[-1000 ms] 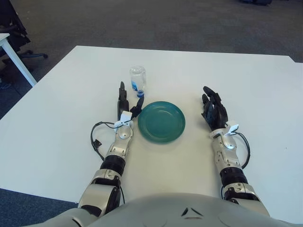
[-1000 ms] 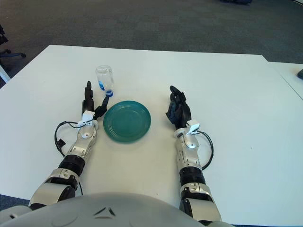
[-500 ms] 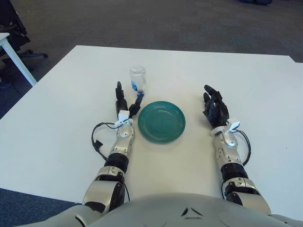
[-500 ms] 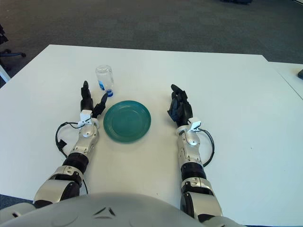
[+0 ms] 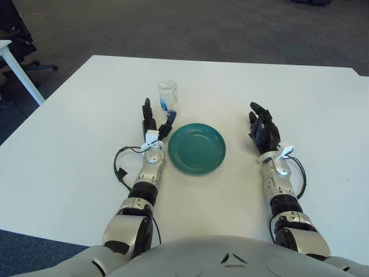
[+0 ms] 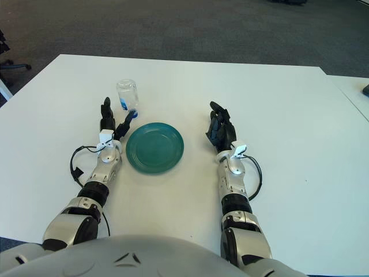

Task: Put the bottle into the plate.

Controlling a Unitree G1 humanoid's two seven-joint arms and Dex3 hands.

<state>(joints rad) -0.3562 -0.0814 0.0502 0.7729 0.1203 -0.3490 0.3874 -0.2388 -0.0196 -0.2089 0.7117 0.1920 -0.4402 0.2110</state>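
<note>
Here, nearest me, both my forearms lie on the white table [image 5: 69,144], with bare tabletop running wide to either side of them. My left hand [image 5: 153,124] rests just left of the plate [image 5: 196,148], fingers spread apart and holding nothing, one finger reaching up along the left and another angled toward the bottle's cap. My right hand [image 5: 262,130] lies well right of the plate, fingers loosely extended and empty, with a clear strip of table between it and the plate's rim.

The plate is teal and round, sits flat between my hands, and has nothing in it.

Just beyond the plate's far left edge stands the bottle [image 5: 168,96], clear, upside down, blue cap on the table and close to my left fingertips; I cannot tell whether they touch it. Past the bottle the table stays open up to its far edge, then dark carpet [image 5: 190,26]. A chair [image 5: 20,37] stands off the far left corner.
</note>
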